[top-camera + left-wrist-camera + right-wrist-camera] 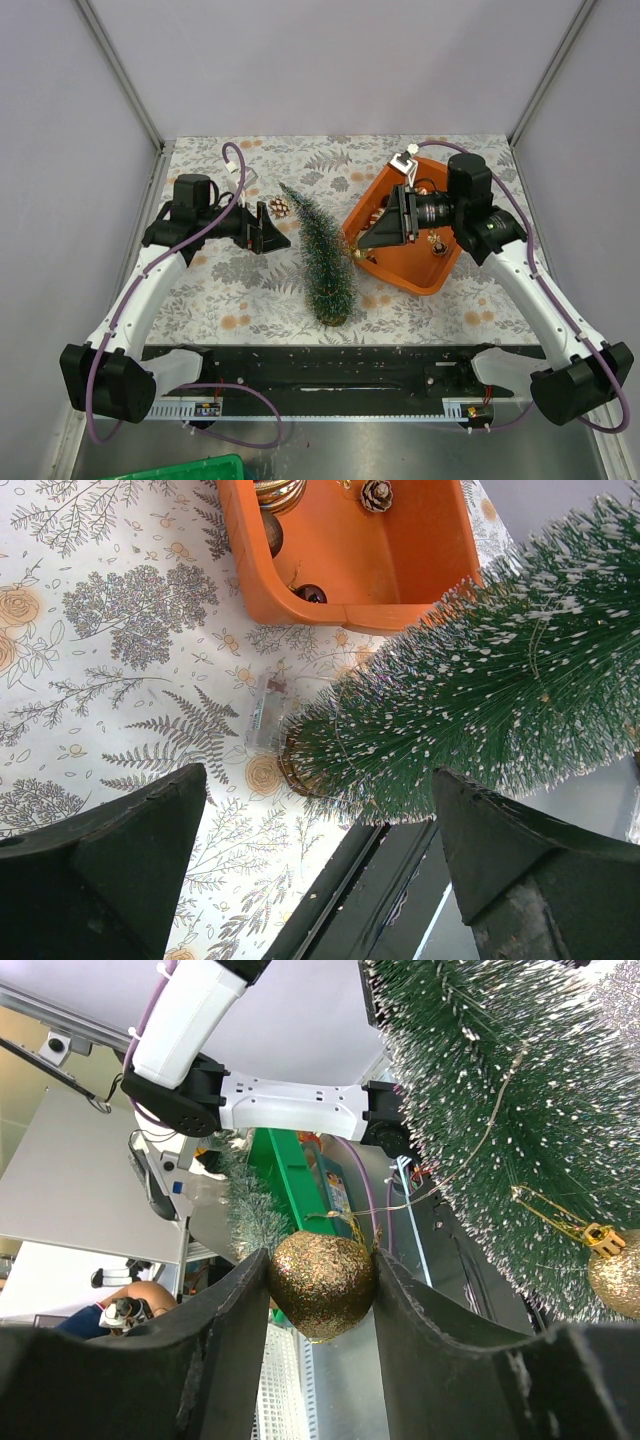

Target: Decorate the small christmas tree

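Top external view gives the layout. The small christmas tree (322, 262) sits mid-tabletop (250, 300), with its wide base by the near edge and its tip showing near a brown pinecone (279, 207). The wrist views show that it stands. Just right of it is the orange tray (405, 280). The left end effector (270, 230) hovers left of the tree's upper part. The right end effector (358, 248) is over the tray's left corner, close against the branches.

Only the right wrist view shows the grip plainly: that end effector is clamped on a gold glitter ball (322, 1290), one finger on each side, right beside the frosted needles. It also shows a second gold ball (618, 1285) on a gold hook in the tree.

Left wrist view shows its own fingers spread wide with nothing between them. It also shows a small clear piece (265, 710) on the tabletop just beside the tree's base, and inside the tray a second pinecone (377, 494) and a dark ball (310, 594).
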